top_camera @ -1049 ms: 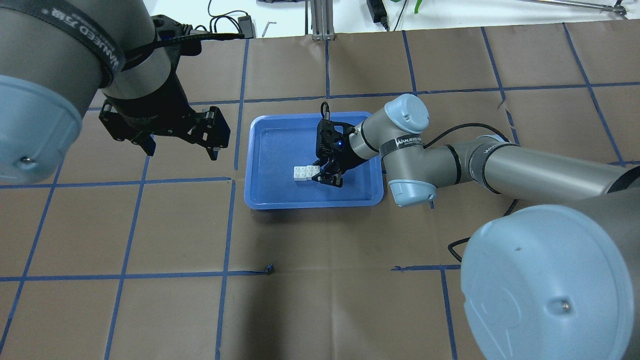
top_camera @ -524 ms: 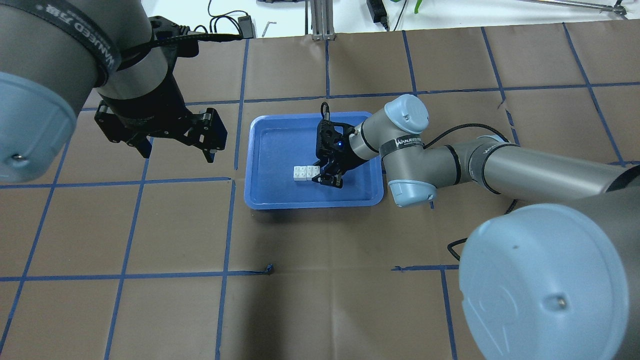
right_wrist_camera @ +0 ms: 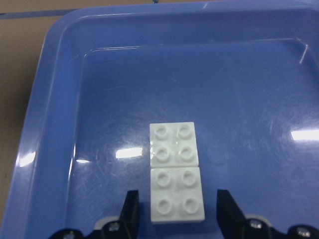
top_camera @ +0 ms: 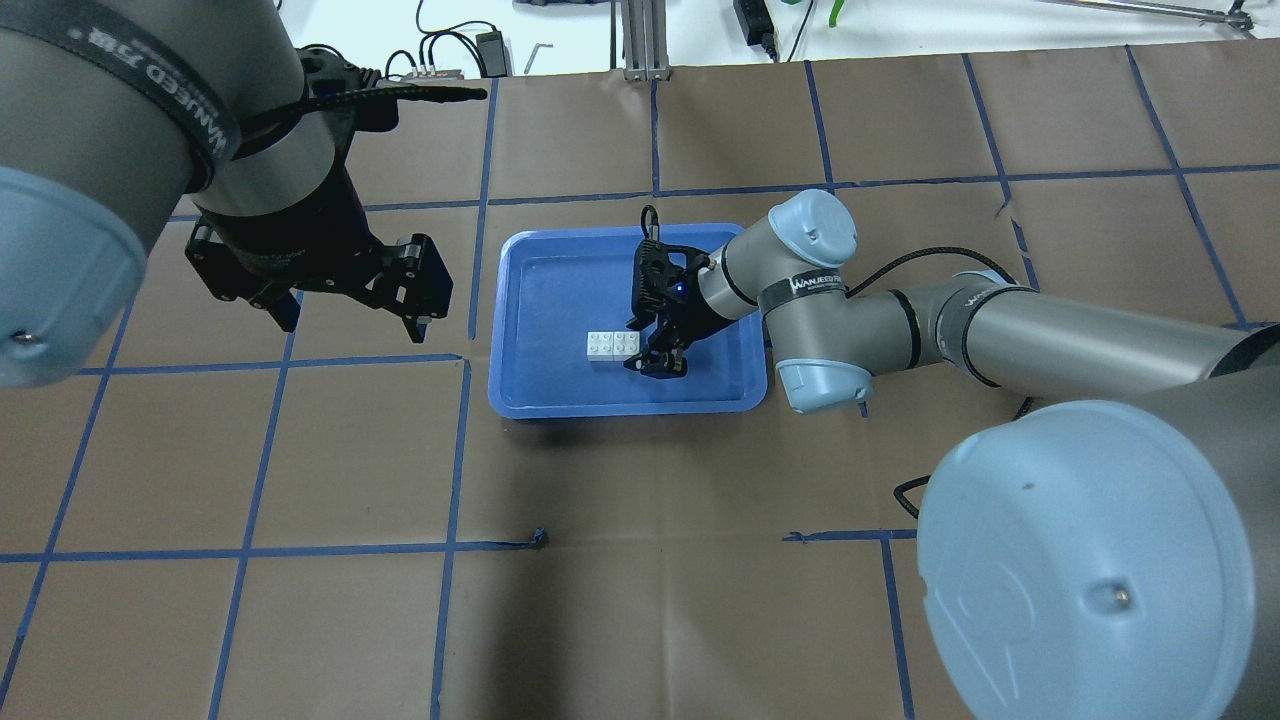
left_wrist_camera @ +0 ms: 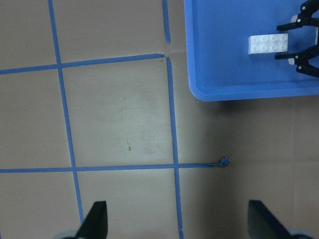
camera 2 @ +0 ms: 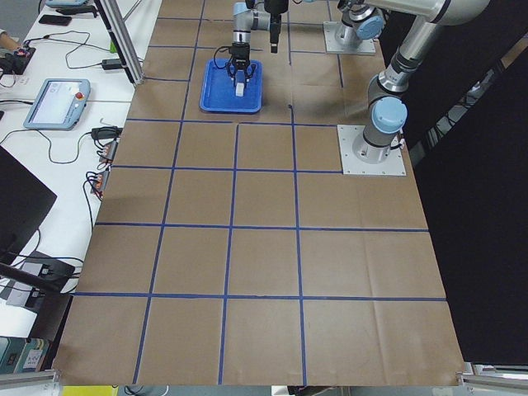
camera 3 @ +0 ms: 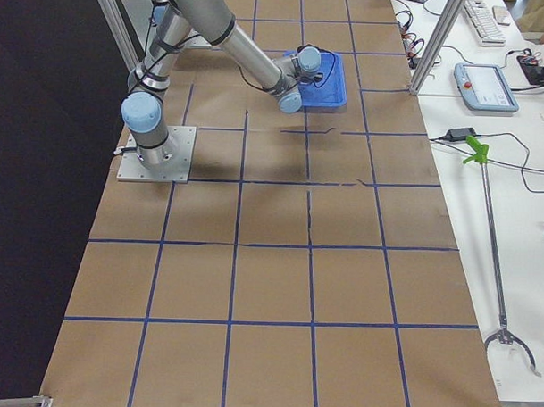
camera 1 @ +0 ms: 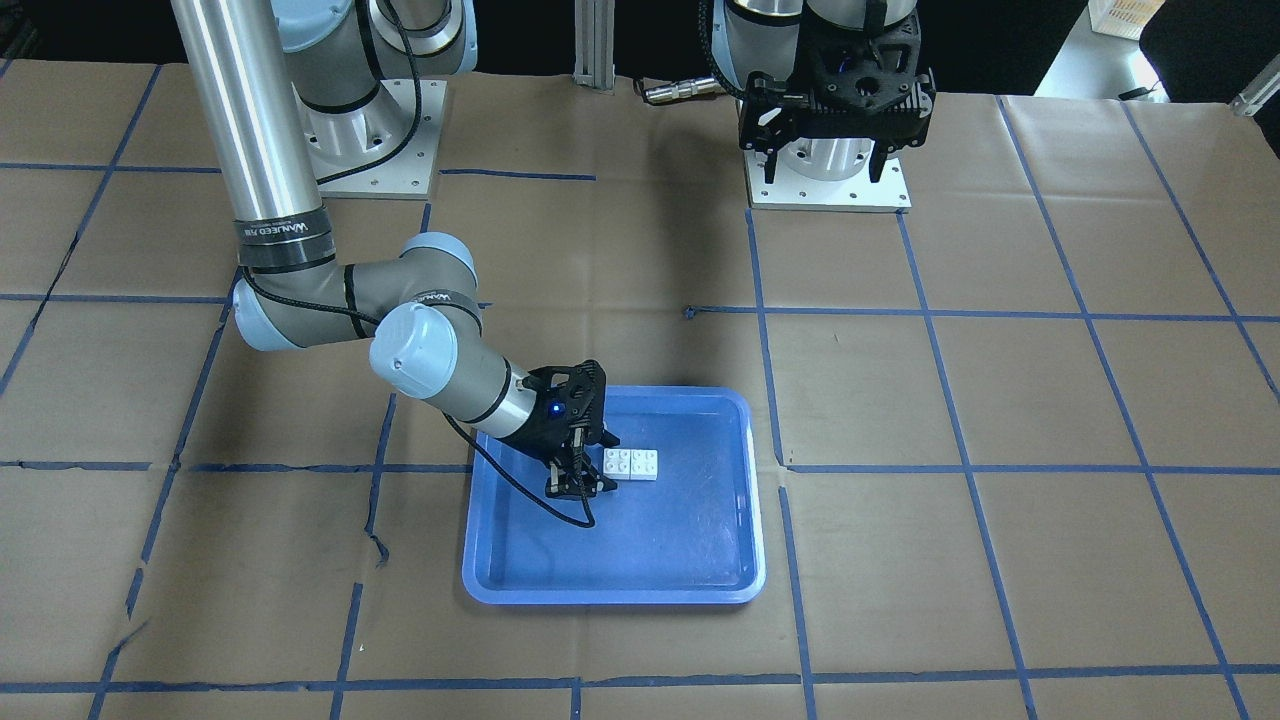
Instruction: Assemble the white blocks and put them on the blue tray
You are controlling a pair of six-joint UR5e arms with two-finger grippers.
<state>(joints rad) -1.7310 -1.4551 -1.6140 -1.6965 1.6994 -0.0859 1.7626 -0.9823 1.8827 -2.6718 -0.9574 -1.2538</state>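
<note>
Two white blocks (top_camera: 612, 345) lie joined end to end on the floor of the blue tray (top_camera: 540, 290). They also show in the front view (camera 1: 631, 463) and the left wrist view (left_wrist_camera: 269, 44). My right gripper (top_camera: 648, 347) is low inside the tray, open, its fingers on either side of the near block's end with small gaps. The right wrist view shows the blocks (right_wrist_camera: 175, 172) between the fingertips (right_wrist_camera: 130, 214). My left gripper (top_camera: 350, 312) is open and empty, high above the table to the left of the tray.
The blue tray (camera 1: 600, 592) sits mid-table on brown paper with a blue tape grid. A small tape scrap (top_camera: 540, 538) lies in front of the tray. Both arm bases (camera 1: 828, 180) stand at the robot's edge of the table.
My left gripper has drifted slightly toward the robot. My right gripper and the white blocks have barely moved.
</note>
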